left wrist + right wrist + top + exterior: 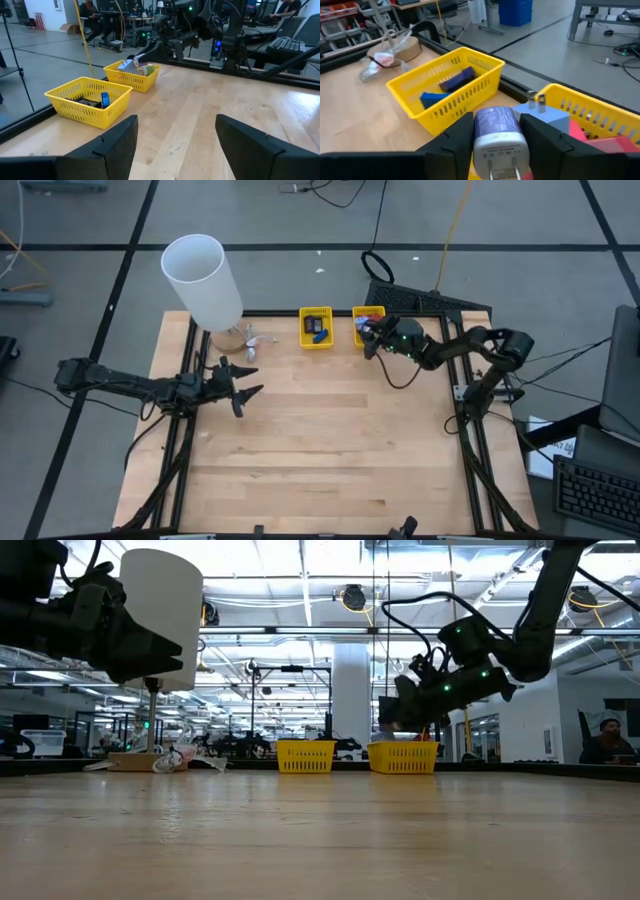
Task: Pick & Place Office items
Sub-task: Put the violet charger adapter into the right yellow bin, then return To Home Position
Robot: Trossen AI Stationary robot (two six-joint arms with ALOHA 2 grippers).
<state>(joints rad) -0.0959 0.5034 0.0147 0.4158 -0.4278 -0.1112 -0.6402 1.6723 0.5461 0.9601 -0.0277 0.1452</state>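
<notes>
Two yellow mesh baskets stand at the table's far edge. The left basket (316, 327) (445, 87) holds a blue item (432, 98) and a dark rectangular one (457, 79). My right gripper (368, 337) (497, 145) hovers over the right basket (362, 315) (590, 112), shut on a pale grey plug adapter (499, 132). Below it in that basket lie a blue plug (542, 115) and red items (607, 142). My left gripper (245, 380) (175, 150) stands open above the table's left part, pointing level toward the baskets, with nothing between its fingers. My right gripper pinches the plug adapter's two opposite sides (479, 135) between its two fingers. The fingers come nearly level from the table's right, slanting a little down. The adapter is lifted clear above the right basket, its two metal prongs (502, 174) pointing back toward the wrist.
A tall white cylinder (203, 280) stands at the table's far left, with a small heap of cords and bits (250, 340) beside it. Bare wooden tabletop (330, 440) spreads across the middle and near side. A black frame rail (440, 315) runs behind the baskets.
</notes>
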